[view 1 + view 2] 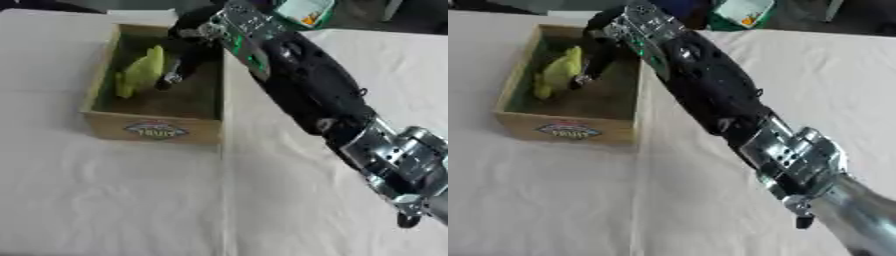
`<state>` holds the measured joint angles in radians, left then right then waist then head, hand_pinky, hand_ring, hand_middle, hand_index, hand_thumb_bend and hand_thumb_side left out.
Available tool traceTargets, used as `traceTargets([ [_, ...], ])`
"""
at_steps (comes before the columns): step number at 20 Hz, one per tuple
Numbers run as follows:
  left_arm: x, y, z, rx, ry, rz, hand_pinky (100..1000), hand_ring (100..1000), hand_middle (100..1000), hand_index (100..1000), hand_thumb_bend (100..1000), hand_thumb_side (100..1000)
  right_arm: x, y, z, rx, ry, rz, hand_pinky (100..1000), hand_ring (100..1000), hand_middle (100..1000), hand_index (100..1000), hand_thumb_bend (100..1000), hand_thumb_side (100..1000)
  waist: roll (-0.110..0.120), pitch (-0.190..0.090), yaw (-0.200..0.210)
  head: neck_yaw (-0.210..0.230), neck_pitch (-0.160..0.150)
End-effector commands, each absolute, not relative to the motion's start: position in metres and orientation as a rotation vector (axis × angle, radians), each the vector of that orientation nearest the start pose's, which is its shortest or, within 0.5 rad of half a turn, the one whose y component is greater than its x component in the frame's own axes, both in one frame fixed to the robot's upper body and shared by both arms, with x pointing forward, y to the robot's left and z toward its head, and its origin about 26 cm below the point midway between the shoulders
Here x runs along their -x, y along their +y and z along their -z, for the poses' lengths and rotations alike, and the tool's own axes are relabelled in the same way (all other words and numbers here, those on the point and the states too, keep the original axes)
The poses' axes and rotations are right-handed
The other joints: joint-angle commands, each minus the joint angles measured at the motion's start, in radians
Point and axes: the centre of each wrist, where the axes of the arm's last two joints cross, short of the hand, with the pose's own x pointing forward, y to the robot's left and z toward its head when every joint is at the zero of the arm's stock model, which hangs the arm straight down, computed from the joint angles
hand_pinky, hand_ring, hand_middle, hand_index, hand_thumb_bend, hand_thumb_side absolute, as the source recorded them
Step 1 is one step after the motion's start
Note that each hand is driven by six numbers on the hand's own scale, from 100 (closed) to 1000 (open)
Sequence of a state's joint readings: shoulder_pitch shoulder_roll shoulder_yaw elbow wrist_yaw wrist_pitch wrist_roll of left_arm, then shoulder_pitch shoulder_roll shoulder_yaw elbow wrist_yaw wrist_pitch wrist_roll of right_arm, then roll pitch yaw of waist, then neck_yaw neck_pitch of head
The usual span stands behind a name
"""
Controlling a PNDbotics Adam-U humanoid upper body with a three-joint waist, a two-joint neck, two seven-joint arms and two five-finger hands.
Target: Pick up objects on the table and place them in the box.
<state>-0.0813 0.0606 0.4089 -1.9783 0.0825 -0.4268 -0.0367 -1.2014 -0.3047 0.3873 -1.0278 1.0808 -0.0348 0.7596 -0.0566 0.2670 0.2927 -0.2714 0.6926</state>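
Observation:
A wooden box [156, 131] with a "fruit" label on its front wall stands at the upper left of the table. Inside it, against the left wall, lies a yellow-green object [142, 72]. My right arm reaches across from the lower right, and my right hand [185, 50] hangs over the box's right half. Its fingers [171, 75] point down into the box, fairly straight, just right of the yellow-green object, and hold nothing. My left hand shows in no view.
A white cloth [105, 200] covers the table. A green and white object [304, 11] sits past the table's far edge, to the right of the box. My black forearm [306, 80] crosses the space right of the box.

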Motion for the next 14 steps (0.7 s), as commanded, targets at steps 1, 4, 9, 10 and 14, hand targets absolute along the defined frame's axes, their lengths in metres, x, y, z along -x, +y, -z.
traceTargets([
  [1, -0.256, 0.344, -0.134, -0.4, -2.514, -0.148, 485, 522, 545, 670, 100, 593, -0.462, -0.128, -0.311, 1.043, -1.214, -1.888, 917, 906, 861, 963, 558, 904, 0.01, -0.022, -0.002, 0.007, -0.002],
  [4, -0.256, 0.345, -0.134, -0.402, -2.515, -0.149, 485, 523, 545, 670, 100, 593, -0.451, -0.134, -0.326, 1.061, -1.33, -1.833, 913, 892, 855, 960, 429, 963, 0.01, -0.022, -0.004, 0.013, -0.001],
  [9, -0.255, 0.347, -0.135, -0.417, -2.52, -0.159, 485, 523, 545, 670, 100, 593, -0.397, -0.16, -0.372, 1.133, -1.697, -1.577, 884, 821, 800, 928, 100, 1000, 0.009, -0.022, -0.013, 0.045, -0.005],
  [10, -0.255, 0.348, -0.136, -0.42, -2.52, -0.161, 485, 523, 545, 670, 100, 593, -0.384, -0.167, -0.38, 1.143, -1.77, -1.496, 877, 807, 784, 901, 100, 1000, 0.009, -0.022, -0.016, 0.053, -0.004],
  [14, -0.255, 0.349, -0.136, -0.428, -2.522, -0.17, 485, 523, 545, 671, 100, 593, -0.33, -0.191, -0.39, 1.079, -2.016, -1.187, 860, 763, 720, 861, 100, 1000, 0.015, -0.023, -0.025, 0.079, 0.001],
])
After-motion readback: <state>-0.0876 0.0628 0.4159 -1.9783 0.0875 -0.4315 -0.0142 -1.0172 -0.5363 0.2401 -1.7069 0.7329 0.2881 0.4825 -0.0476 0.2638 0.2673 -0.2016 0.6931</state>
